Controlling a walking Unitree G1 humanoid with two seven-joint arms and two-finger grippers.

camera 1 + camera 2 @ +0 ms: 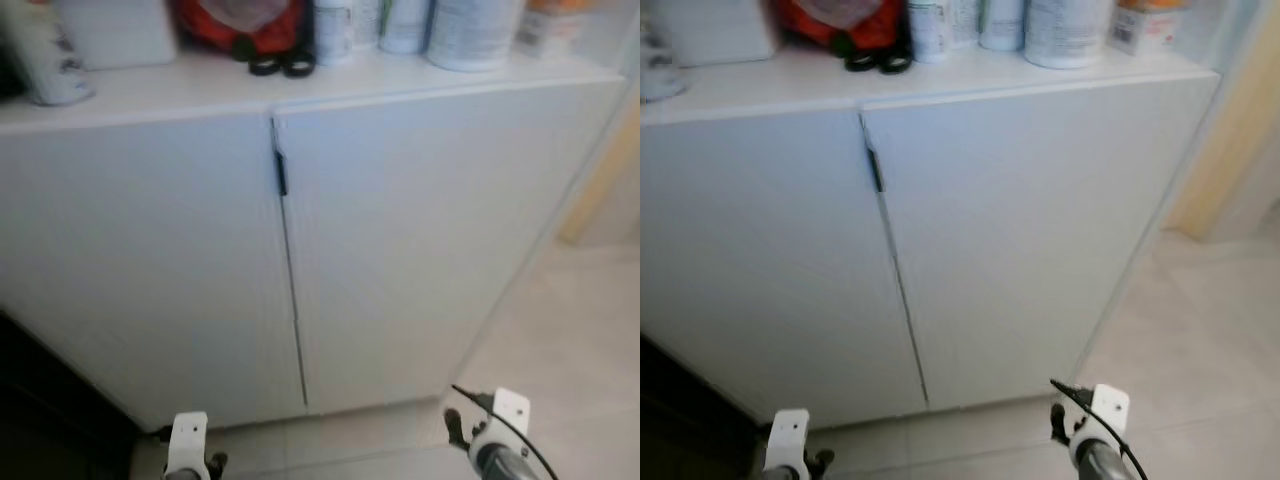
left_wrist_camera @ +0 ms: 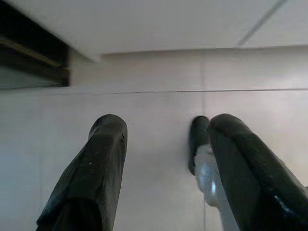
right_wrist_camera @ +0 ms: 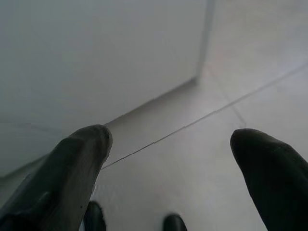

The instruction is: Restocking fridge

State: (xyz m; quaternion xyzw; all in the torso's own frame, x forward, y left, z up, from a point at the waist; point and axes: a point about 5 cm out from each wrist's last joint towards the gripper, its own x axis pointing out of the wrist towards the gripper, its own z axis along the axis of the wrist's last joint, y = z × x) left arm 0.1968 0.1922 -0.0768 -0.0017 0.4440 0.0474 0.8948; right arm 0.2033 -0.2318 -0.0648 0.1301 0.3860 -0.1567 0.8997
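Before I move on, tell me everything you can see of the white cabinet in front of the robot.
The white cabinet is low and plain, with two smooth flat doors, both shut, meeting at a thin dark seam. A small dark handle sits near the top of that seam. It stands on the pale tiled floor. Its white top carries bottles, a red bag and other blurred items.
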